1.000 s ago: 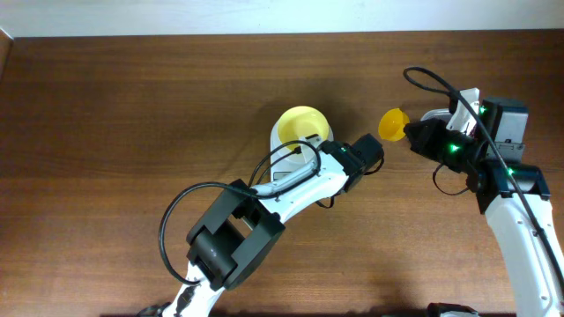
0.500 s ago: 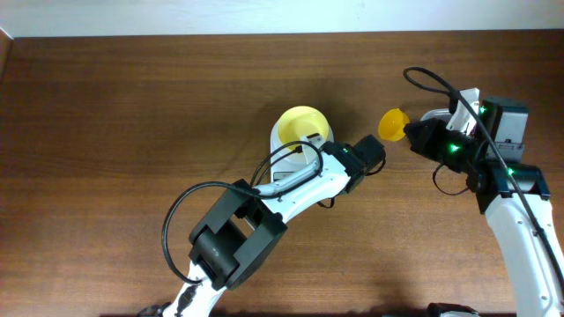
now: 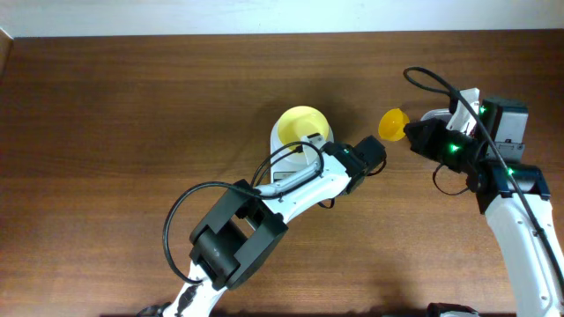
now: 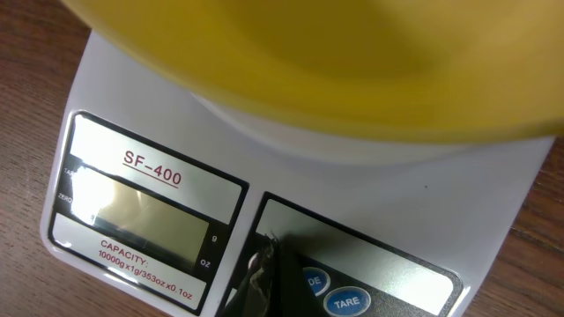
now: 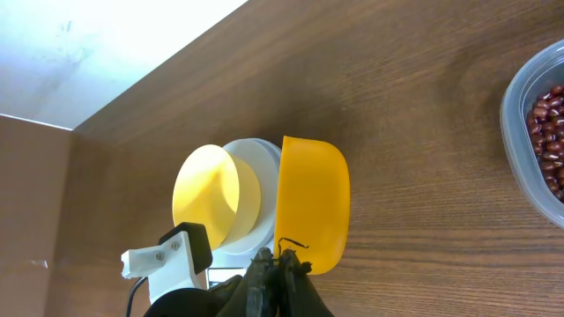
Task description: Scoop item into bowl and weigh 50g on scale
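Right claw [image 5: 278,261] grips the bright yellow plastic scoop [image 5: 313,202] at its handle end; left claw [image 4: 264,271] closed, empty. Loose dark red-brown beans [image 5: 551,132] look light, spill-prone.

White arms [image 3: 304,187] carry black joints [image 3: 236,245], cables [image 3: 162,233], green lights [image 3: 452,148].

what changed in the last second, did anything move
Nothing visibly changed. The left end effector stays shut over the button strip of the scale, the bowl still sits on the scale, and the right end effector keeps holding the yellow scoop beside them.
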Tool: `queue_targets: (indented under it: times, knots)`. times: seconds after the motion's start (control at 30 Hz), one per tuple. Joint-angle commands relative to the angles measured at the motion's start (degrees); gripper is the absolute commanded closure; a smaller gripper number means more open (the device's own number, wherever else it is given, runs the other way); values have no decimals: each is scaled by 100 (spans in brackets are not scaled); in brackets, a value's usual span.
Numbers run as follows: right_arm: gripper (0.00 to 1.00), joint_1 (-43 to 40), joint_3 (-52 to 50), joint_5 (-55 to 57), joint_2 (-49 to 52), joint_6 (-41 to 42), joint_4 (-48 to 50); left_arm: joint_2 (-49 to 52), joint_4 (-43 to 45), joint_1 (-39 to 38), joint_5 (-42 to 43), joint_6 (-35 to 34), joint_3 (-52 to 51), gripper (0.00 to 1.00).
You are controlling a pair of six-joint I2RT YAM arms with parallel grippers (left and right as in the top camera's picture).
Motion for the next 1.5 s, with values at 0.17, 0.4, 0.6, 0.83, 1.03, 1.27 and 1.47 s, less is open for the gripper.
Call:
queue_targets:
  times: [0.17,0.4,0.6,0.83,1.03,1.27,1.47]
  knots:
    - [96,-15,140,63,-103,-63,-37,417,74,140,192,-81,-98,100]
    - [96,-15,140,114,-103,-63,-44,428,66,140,192,-79,-98,100]
    - [96,-15,140,162,-103,-63,-48,525,46,140,192,-76,-98,100]
    - [96,-15,140,184,-103,-61,-48,531,-33,133,192,-79,-144,100]
    - [96,-15,140,201,-103,-63,-107,535,-57,133,286,-79,-232,100]
    - [96,-15,140,201,-103,-63,-109,533,-11,133,321,-81,-317,100]
    - [96,-15,140,249,-103,-63,-107,531,-374,133,326,-81,11,100]
